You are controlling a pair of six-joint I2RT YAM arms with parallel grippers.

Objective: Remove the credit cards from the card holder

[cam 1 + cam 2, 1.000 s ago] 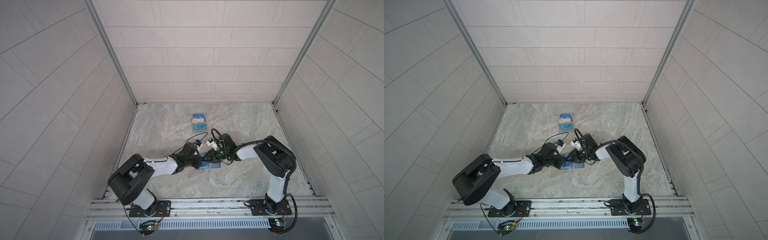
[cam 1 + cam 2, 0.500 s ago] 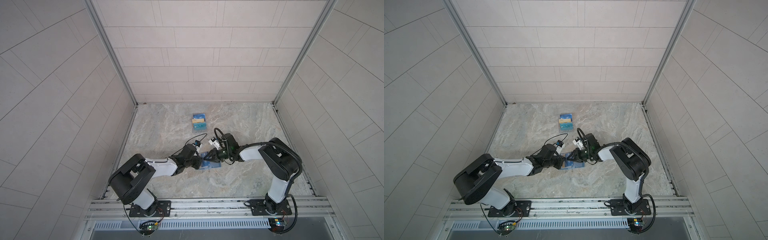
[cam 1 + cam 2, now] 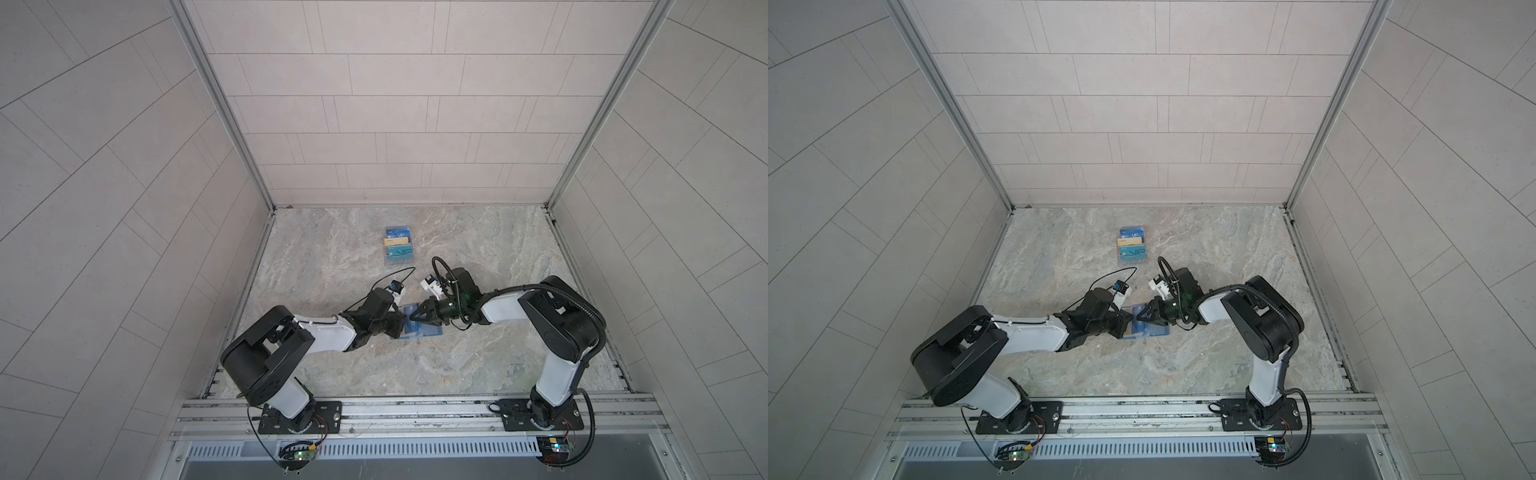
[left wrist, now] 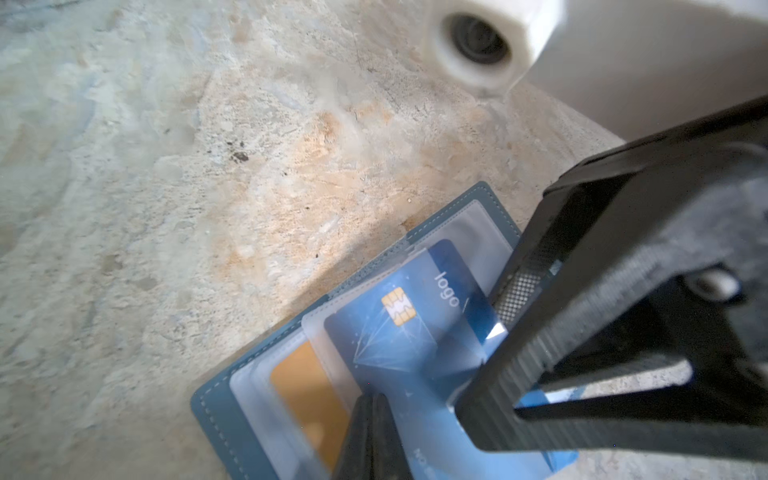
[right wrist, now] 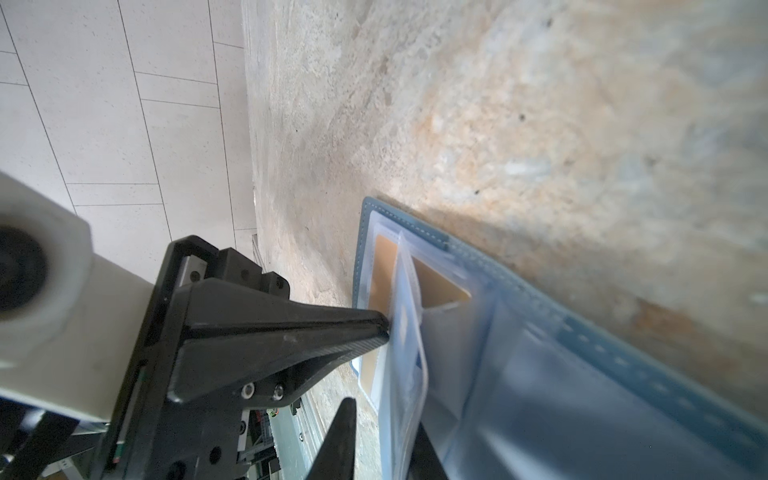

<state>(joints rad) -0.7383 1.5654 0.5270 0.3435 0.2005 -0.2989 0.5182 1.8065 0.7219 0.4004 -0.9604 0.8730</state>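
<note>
Open teal-blue leather-like card holder [image 3: 424, 331] lies flat on marble tabletop [image 3: 478, 249], between both grippers. Left gripper [image 5: 386, 328] clenched, tips against clear sleeve [image 5: 415, 361]. Right gripper [image 3: 412, 319] straddles sleeved blue credit card [image 4: 415, 332]; grasp unclear, possibly pinching.

The teal-blue, leather-like folding card holder [image 4: 216, 419] has pale stitching round its edge and a pale-blue lining under clear sleeves [image 4: 478, 226]. The thin plastic blue credit card [image 4: 419, 332] carries white rays, a gold chip and white "logo" lettering; the gold-yellow credit card [image 4: 303, 386] looks plain (it is blurred). The stone-patterned bench [image 4: 208, 166] is mottled cream, grey and orange. The left tool [image 5: 386, 328] and right tool [image 4: 486, 353] are black.
</note>
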